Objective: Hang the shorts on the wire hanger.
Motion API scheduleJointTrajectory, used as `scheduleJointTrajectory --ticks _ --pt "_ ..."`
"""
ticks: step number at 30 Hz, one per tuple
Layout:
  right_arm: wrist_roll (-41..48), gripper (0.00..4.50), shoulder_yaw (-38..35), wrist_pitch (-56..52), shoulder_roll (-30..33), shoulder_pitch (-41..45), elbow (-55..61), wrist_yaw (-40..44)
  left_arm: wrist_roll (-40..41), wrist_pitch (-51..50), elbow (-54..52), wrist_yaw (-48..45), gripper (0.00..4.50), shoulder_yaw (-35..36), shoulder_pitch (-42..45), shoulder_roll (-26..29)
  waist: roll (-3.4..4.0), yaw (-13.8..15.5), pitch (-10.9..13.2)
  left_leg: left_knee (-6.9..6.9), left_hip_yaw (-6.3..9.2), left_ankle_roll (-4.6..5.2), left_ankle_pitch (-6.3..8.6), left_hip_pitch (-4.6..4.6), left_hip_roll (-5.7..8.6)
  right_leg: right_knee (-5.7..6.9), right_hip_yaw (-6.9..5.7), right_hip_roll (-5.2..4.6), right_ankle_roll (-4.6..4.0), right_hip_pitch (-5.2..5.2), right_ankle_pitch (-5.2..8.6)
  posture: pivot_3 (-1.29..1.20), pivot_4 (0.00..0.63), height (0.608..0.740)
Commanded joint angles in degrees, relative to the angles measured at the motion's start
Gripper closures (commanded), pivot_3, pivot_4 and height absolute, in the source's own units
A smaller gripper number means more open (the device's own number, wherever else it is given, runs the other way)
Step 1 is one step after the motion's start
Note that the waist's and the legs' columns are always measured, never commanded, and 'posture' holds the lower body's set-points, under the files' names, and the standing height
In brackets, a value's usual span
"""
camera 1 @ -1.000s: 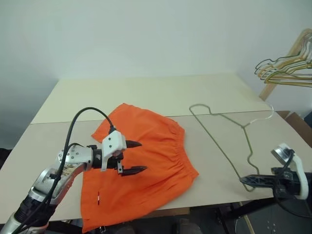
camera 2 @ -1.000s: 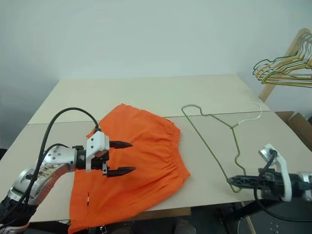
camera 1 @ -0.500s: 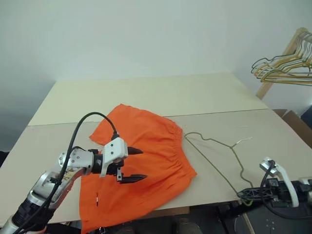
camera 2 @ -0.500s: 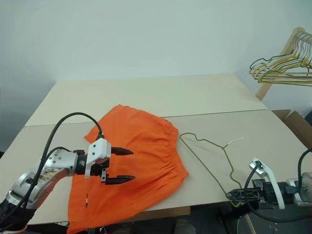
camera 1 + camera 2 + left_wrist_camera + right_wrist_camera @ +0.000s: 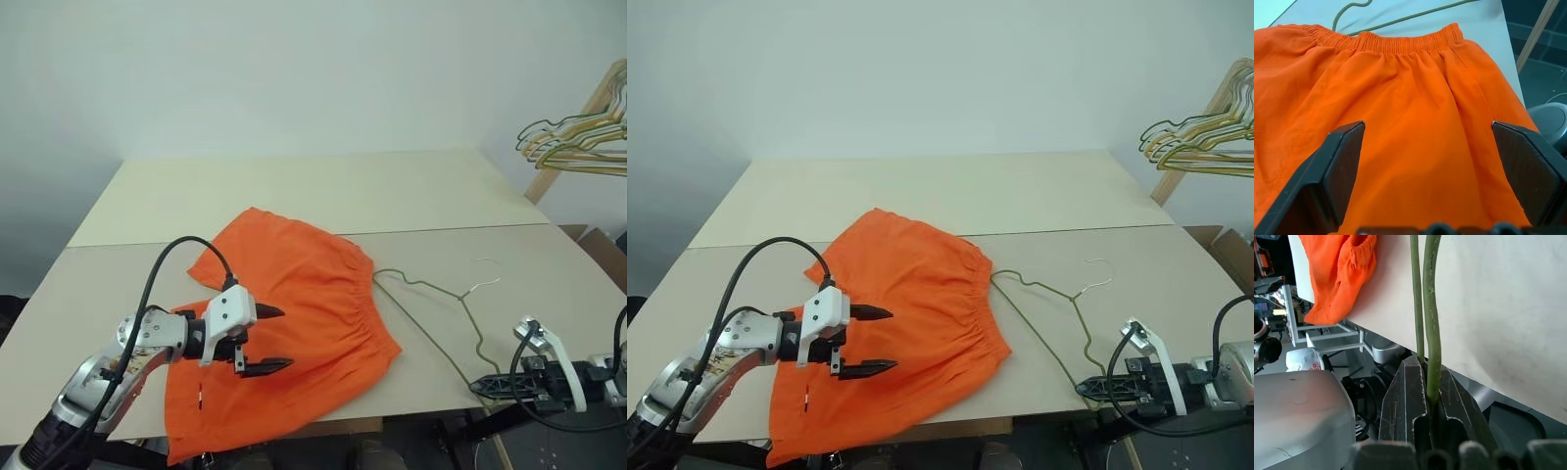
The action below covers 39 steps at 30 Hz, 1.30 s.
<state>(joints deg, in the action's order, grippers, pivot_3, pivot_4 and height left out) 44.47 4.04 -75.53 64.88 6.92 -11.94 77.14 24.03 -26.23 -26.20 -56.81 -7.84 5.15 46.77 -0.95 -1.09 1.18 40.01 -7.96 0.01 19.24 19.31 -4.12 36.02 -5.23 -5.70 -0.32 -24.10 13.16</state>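
Note:
The orange shorts (image 5: 304,294) lie flat on the beige table (image 5: 294,191), with the gathered waistband (image 5: 1396,41) turned toward the wire hanger. My left gripper (image 5: 285,338) hovers open just above the shorts' near part, its black fingers (image 5: 1339,161) spread wide with only fabric below them. The thin grey-green wire hanger (image 5: 1431,308) rests on the table to the right of the shorts, its small hook (image 5: 487,262) pointing away. At the table's front right edge my right gripper (image 5: 477,387) is shut on the hanger's near corner.
A bunch of yellow and dark hangers (image 5: 573,147) hangs on a wooden rack at the far right. A seam (image 5: 118,242) runs across the table under the shorts' far part. The shorts' near hem droops over the front edge (image 5: 411,411).
The right gripper has sunk with the hanger, which was tilted up off the table and now lies nearly flat, its hook closer in. The left gripper has stayed open over the shorts.

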Motion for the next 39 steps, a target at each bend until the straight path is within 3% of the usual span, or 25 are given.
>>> scheduleJointTrajectory --ticks 1,10,23,32,39 --pt "0.16 4.5 0.02 0.15 0.09 1.19 2.1 0.85 -0.18 0.83 -1.43 0.02 0.02 1.58 0.67 0.22 0.01 0.08 0.0 0.0 0.0 0.0 0.0 0.0 0.0 0.0 0.0 0.0 0.0 0.0 0.0 -0.02 0.0 0.74" --pt "0.86 4.5 1.27 0.25 -1.16 2.75 2.5 4.34 -1.07 0.97 -1.56 0.83 0.02 1.5 0.11 -0.4 0.01 0.31 -0.01 0.01 0.01 -0.01 -0.01 0.0 0.01 0.0 -0.01 0.0 0.01 0.0 0.0 0.0 0.0 0.74" --pt "-4.55 4.5 11.29 1.17 -7.73 15.79 -6.16 6.61 -4.34 1.37 -2.39 2.56 0.02 0.75 -1.41 -1.54 0.01 0.6 -0.06 0.08 0.0 -0.06 -0.03 0.0 0.01 0.01 -0.06 0.0 0.0 -0.01 -0.01 0.04 0.0 0.74" --pt "-12.42 4.5 18.43 6.72 -15.4 26.7 -19.54 11.26 -4.95 0.48 -3.93 4.09 0.02 0.54 -2.05 -2.17 0.03 0.87 -0.09 0.13 0.0 -0.08 -0.05 0.02 0.01 0.06 -0.07 0.0 0.0 -0.03 -0.01 0.08 0.0 0.74" --pt "-18.62 4.5 16.45 12.58 -22.96 34.45 -36.43 10.56 -5.1 0.07 -5.6 5.35 0.02 1.05 -4.06 -2.06 -0.24 1.27 -0.3 0.19 -0.03 -0.14 -0.08 -0.01 0.0 0.12 -0.09 0.01 -0.01 0.03 -0.02 0.11 0.0 0.74"
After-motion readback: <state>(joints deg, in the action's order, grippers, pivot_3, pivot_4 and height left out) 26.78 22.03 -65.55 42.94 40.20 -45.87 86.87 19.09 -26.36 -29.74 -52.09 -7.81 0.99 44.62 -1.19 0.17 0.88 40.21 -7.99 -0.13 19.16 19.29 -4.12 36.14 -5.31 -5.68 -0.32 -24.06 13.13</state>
